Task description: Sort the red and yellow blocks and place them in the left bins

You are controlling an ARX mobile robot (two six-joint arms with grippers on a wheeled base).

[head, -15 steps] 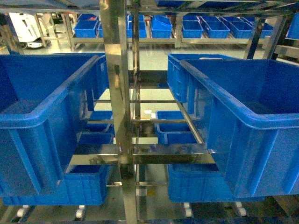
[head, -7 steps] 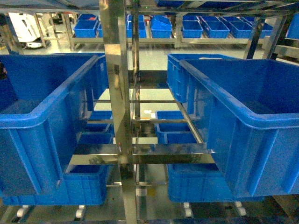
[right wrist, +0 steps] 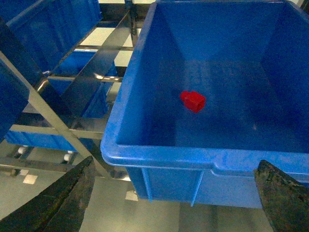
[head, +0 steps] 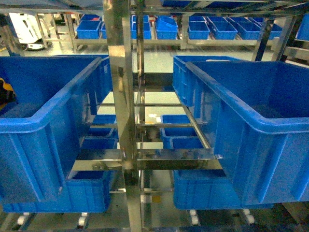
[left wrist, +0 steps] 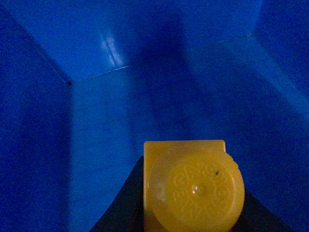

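The yellow block (left wrist: 193, 188) fills the bottom of the left wrist view, studs toward the camera, with my left gripper (left wrist: 193, 212) shut on it between dark fingers (left wrist: 123, 205). It hangs inside a left bin (left wrist: 96, 43), over the bare blue floor. In the head view the block and gripper show as a yellow-and-black patch (head: 5, 93) at the far left edge, inside the big left bin (head: 48, 118). The red block (right wrist: 193, 101) lies on the floor of the right crate (right wrist: 159, 154). My right gripper (right wrist: 174, 203) is open in front of that crate's near wall, outside it.
A steel rack post (head: 120, 96) and cross rails (head: 159, 159) stand between the two large crates; the right crate (head: 251, 121) sits close on the right. More blue crates rest on lower shelves (head: 91, 193) and on distant racks (head: 198, 29).
In the head view the yellow block and left gripper have come into sight at the left edge, lower inside the left bin than half a second ago. Nothing else moved.
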